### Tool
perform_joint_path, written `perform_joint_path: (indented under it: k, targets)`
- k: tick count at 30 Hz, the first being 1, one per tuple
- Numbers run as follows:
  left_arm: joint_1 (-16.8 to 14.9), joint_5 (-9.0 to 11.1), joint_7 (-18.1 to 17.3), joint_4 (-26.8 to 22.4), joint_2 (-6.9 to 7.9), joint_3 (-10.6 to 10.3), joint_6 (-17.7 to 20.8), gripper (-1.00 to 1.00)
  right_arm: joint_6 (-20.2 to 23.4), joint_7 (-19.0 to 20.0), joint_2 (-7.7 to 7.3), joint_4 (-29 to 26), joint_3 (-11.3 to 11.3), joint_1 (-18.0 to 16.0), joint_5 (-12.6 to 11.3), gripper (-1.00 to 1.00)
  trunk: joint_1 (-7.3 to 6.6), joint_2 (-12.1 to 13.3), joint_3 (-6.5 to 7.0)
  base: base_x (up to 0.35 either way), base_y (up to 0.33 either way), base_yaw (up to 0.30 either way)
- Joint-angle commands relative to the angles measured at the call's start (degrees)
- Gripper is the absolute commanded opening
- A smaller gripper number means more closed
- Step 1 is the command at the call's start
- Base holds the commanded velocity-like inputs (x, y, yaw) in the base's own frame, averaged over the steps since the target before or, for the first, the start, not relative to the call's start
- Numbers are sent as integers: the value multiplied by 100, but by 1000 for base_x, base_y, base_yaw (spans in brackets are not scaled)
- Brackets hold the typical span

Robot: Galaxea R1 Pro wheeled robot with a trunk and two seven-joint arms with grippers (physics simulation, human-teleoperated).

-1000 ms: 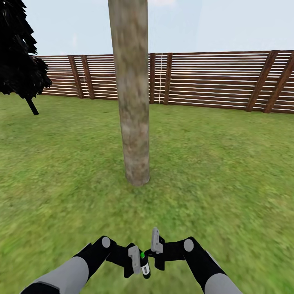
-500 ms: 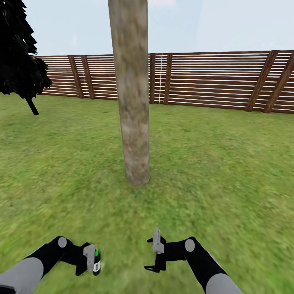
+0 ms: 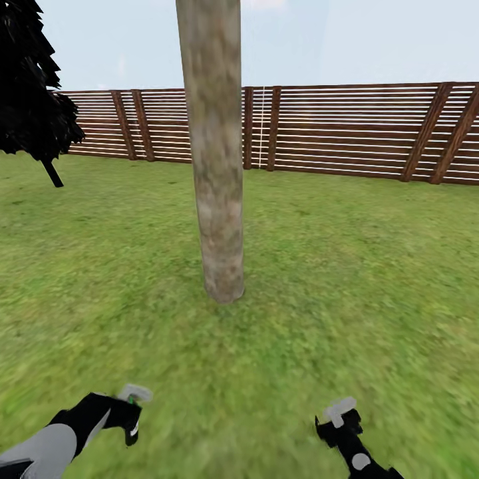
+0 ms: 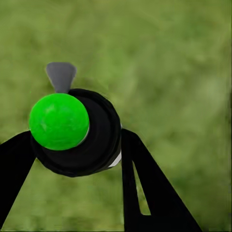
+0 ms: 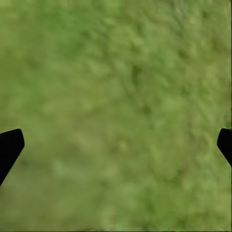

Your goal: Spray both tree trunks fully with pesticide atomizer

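Both arms have swung apart and low, left gripper (image 3: 133,411) clamped on the pesticide atomizer (image 4: 79,133), right gripper (image 3: 338,416) spread empty; next, aim at the tree trunk (image 3: 214,153).

This is a garden outdoors. A green lawn (image 3: 346,266) covers the ground around a thick pale tree trunk (image 3: 214,153). Behind the trunk runs a brown slatted wooden fence (image 3: 359,130) under open sky, and a black tree (image 3: 30,86) stands to the trunk's left.
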Motion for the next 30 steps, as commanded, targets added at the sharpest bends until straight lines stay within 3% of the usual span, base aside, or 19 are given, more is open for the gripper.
perform_joint_path:
  k: [1, 3, 4, 7, 9, 12, 14, 30]
  targets:
    - [-19, 81, 93, -12, -55, 25, 277, -100, -1, -243, -5, 27, -201, 2, -107, 100, 0, 0, 0, 0, 0, 0]
    - [-62, 335, 196, -61, -185, 61, 890, -100, -5, -550, -30, 51, -624, 7, -487, 100, 0, 0, 0, 0, 0, 0]
    - [-69, 400, 210, -115, -262, 63, 1014, -100, -6, -589, -48, 54, -684, 7, -590, 100, 0, 0, 0, 0, 0, 0]
    - [-80, 466, 249, -811, -737, 17, 1608, -100, -8, -653, -99, 59, -783, 47, -878, 100, 0, 0, 0, 0, 0, 0]
    - [-55, 489, 249, -1528, -832, 23, 2184, -100, -15, -658, -150, 56, -793, 72, -935, 100, 0, 0, 0, 126, -20, 0]
    - [-1, 503, 254, -2243, -860, 30, 2475, -100, -17, -657, -171, 75, -795, 85, -962, 100, 0, 0, 0, 255, -64, 0]
    - [9, 510, 261, -2429, -874, 24, 2523, -100, -17, -657, -156, 157, -794, 87, -966, 100, 0, 0, 0, 293, -103, 0]
    - [14, 510, 264, -2525, -954, 36, 2527, -100, -17, -675, -199, 438, -801, 187, -961, 100, 0, 0, 0, 292, -153, 0]
